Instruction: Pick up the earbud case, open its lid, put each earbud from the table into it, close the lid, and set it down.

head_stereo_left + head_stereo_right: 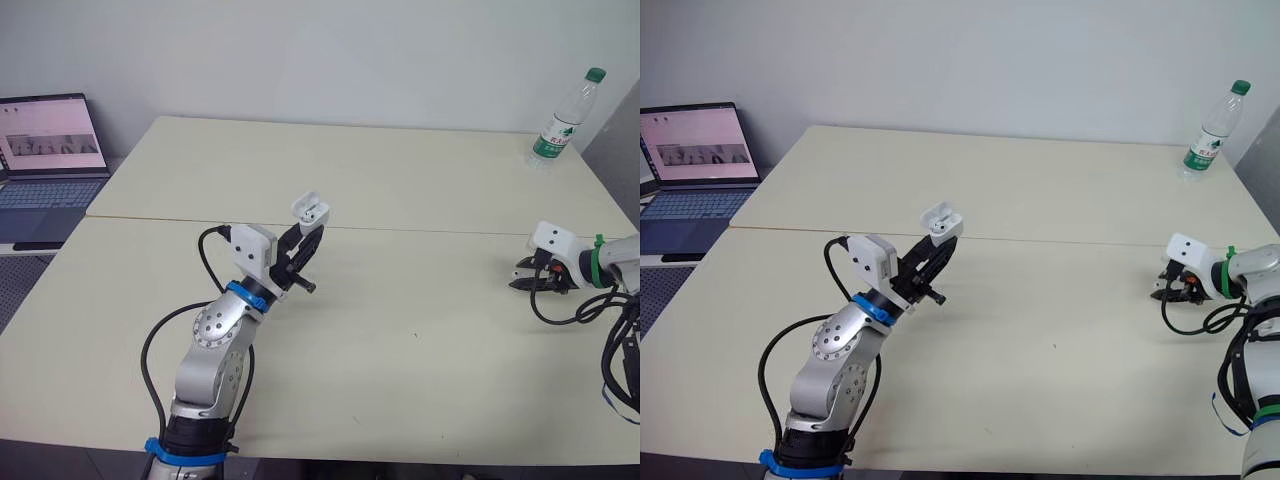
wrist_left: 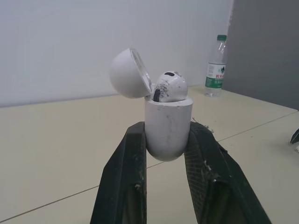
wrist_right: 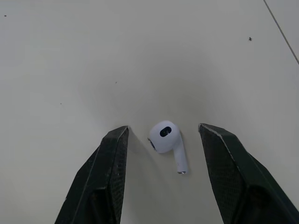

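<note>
My left gripper [image 1: 307, 235] is shut on the white earbud case [image 2: 167, 125], held up above the middle of the table [image 1: 400, 330]. Its lid [image 2: 128, 73] is flipped open and one earbud [image 2: 170, 87] sits in the case. At the table's right side my right gripper [image 1: 522, 276] is low over the surface and open. A second white earbud [image 3: 167, 141] lies flat on the table between its two black fingers [image 3: 108, 161], touching neither.
A plastic water bottle [image 1: 567, 118] with a green cap stands at the far right corner. An open laptop [image 1: 50, 160] rests on a separate surface to the left. A seam [image 1: 420, 228] runs across the table between two tabletops.
</note>
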